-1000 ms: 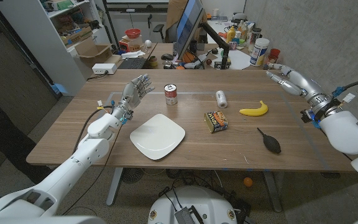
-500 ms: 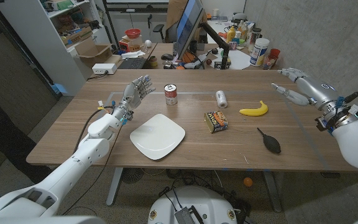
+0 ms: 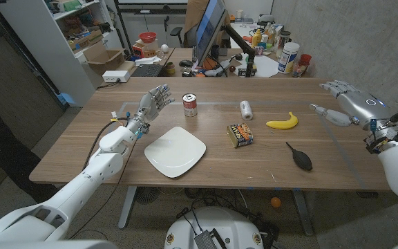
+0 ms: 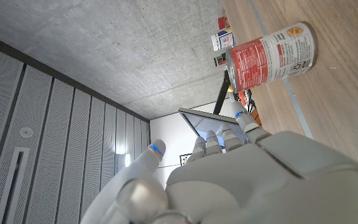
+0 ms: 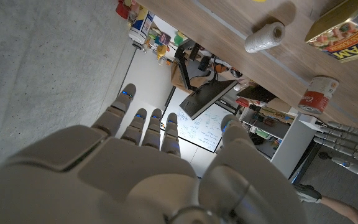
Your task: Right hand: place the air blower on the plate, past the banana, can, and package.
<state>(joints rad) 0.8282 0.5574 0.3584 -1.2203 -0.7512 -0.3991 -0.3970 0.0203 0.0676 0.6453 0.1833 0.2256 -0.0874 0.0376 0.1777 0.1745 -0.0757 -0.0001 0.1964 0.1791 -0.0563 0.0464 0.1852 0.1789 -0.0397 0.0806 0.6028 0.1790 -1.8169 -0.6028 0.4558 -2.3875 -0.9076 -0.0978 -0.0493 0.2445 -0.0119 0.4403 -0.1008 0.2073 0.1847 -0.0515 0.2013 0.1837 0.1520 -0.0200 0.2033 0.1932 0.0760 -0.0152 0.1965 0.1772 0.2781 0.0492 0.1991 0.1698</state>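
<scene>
The black air blower (image 3: 300, 157) lies on the table at the right front, nozzle toward the back left. A white square plate (image 3: 175, 151) sits left of centre. Between them are a yellow banana (image 3: 282, 122), a Spam package (image 3: 240, 134) (image 5: 344, 31) and, farther back, a red can (image 3: 190, 105) (image 4: 271, 55) (image 5: 318, 93). My right hand (image 3: 344, 102) (image 5: 148, 168) hovers open at the table's right edge, fingers spread, behind and right of the blower. My left hand (image 3: 153, 102) (image 4: 229, 174) stands open behind the plate's left side, holding nothing.
A small white roll (image 3: 246, 109) (image 5: 265, 36) lies behind the package. A monitor (image 3: 209, 28), bottles and clutter crowd the desk behind the table. Shelves with boxes (image 3: 88, 34) stand at the back left. A concrete wall runs along the right.
My right hand has swung to the right and slightly toward the front, away from the table's back edge. The left hand and all objects stay put.
</scene>
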